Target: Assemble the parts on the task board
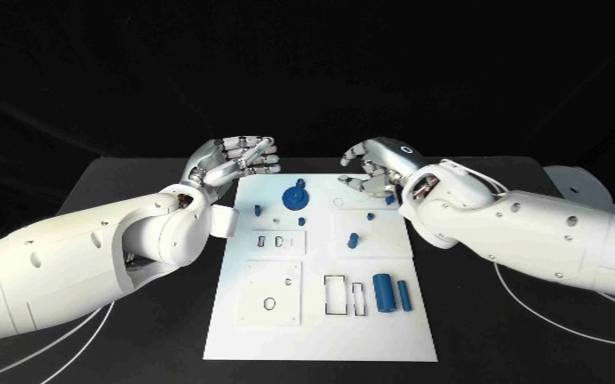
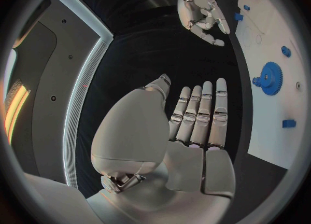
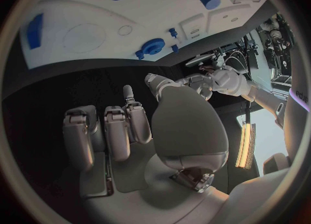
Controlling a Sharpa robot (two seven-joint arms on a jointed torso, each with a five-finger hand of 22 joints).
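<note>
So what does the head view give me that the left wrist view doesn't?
Head view alone: the two blue cylinders lying on the near part of the task board, plus the empty slots beside them. Left wrist view alone: the left hand from behind, fingers straight and holding nothing. Both show the blue gear and the right hand.

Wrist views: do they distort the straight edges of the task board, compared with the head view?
Head view: the task board has straight edges. Left wrist view: its edge bows. Right wrist view: the board curves strongly along the circle's rim.
</note>
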